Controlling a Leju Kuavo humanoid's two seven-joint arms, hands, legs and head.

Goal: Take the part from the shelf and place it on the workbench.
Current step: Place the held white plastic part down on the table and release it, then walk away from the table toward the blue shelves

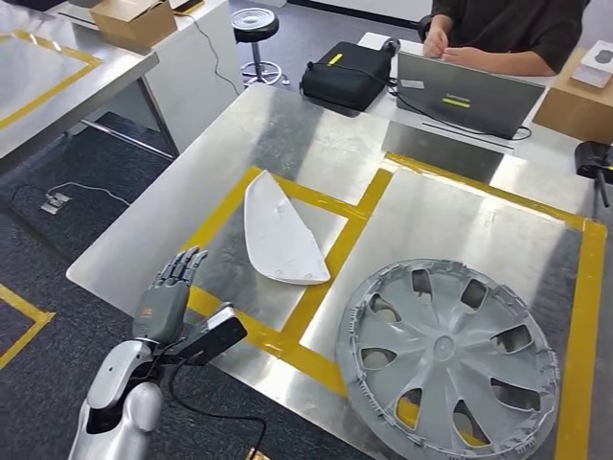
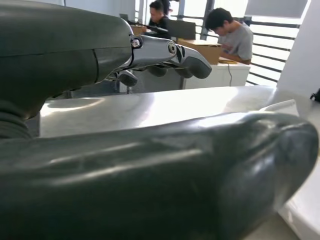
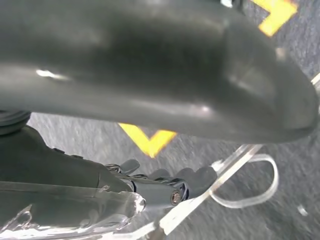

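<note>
A white curved shell part [image 1: 278, 235] lies flat on the metal workbench [image 1: 310, 134], inside a yellow-taped square. My left hand [image 1: 170, 297] hovers at the bench's near left edge, a short way from the part, fingers spread and holding nothing. In the left wrist view its fingers [image 2: 170, 52] stretch out above the tabletop, with the white part [image 2: 288, 106] just beyond the thumb. My right hand [image 3: 162, 185] hangs over dark carpet with its fingers straight and nothing in them.
A grey hubcap [image 1: 448, 359] lies in the taped square to the right. At the bench's far side are a black bag [image 1: 347, 72], a laptop [image 1: 463, 96] and a seated person [image 1: 506, 34]. A stool [image 1: 255, 24] and another table [image 1: 43, 77] stand to the left.
</note>
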